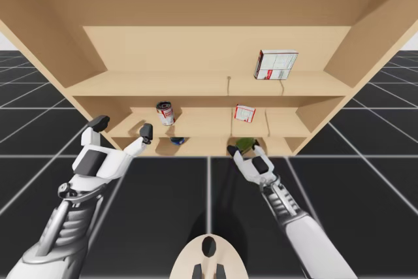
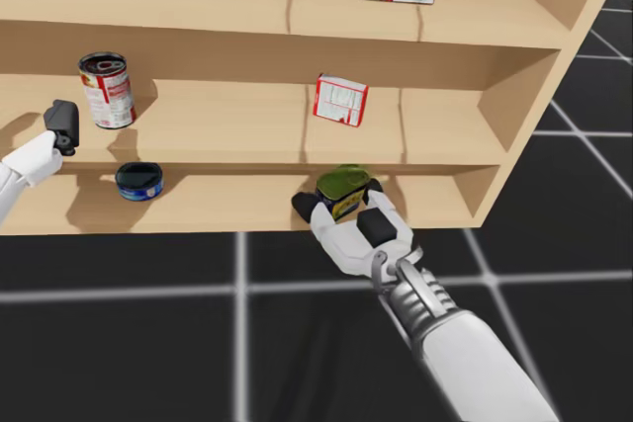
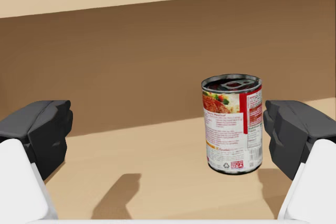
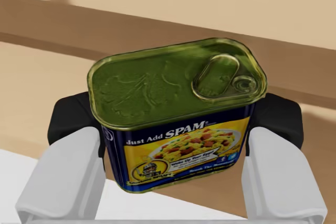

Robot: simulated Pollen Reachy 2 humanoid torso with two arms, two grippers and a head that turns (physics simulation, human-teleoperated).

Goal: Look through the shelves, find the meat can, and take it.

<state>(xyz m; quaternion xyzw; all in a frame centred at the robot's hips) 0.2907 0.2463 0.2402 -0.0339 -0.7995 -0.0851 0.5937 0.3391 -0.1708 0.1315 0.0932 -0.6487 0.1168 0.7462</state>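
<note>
The robot's right gripper has the meat can, a squarish tin with a green lid and blue-and-yellow sides. Its two fingers are clamped on the tin's opposite short sides. From the head view the tin sits at the front edge of the bottom shelf, right of the middle, tipped so that its lid leans towards the arm. Whether its base touches the board, I cannot tell.

The left gripper hangs in front of the left end of the middle shelf with its fingers spread wide and nothing between them. A round red-and-white can stands upright on that shelf ahead of it, closer to one finger than the other but touching neither.

On the bottom shelf, below the red can and well to the left of the meat can, lies a flat blue tin. A small red-and-white box stands on the middle shelf, above the meat can. A bigger box of the same colours stands on the top shelf, towards the right-hand wall of the shelf unit.
</note>
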